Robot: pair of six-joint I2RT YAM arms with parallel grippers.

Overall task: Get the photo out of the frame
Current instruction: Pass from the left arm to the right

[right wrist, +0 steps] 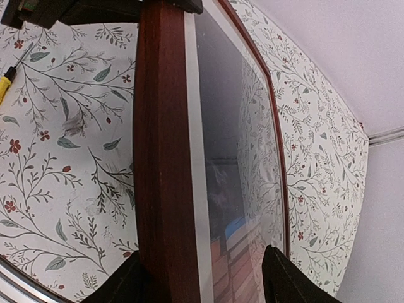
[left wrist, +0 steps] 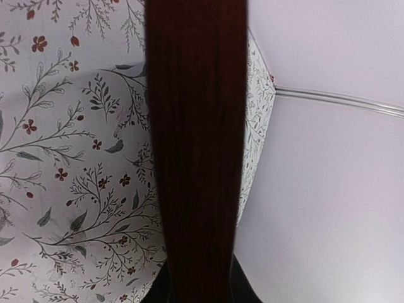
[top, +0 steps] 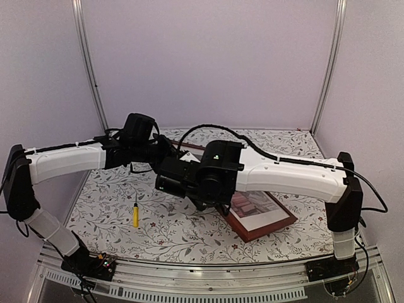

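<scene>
The frame [top: 268, 228] of dark reddish-brown wood is held up above the middle of the table, mostly hidden under both arms. The photo [top: 255, 205] shows inside it, with white border and stacked reddish books. My left gripper [top: 169, 150] is at the frame's far left end. In the left wrist view its jaws [left wrist: 197, 287] are shut on the frame rail [left wrist: 196, 145]. My right gripper [right wrist: 202, 284] straddles the near rail [right wrist: 161, 158], one finger [right wrist: 120, 284] outside the wood and the other over the glass covering the photo [right wrist: 233, 189], jaws apart.
A yellow-handled screwdriver [top: 135, 214] lies on the floral tablecloth left of the frame, and it shows again at the left edge of the right wrist view [right wrist: 5, 82]. Pale walls and metal corner posts [top: 88, 69] close in the back and sides.
</scene>
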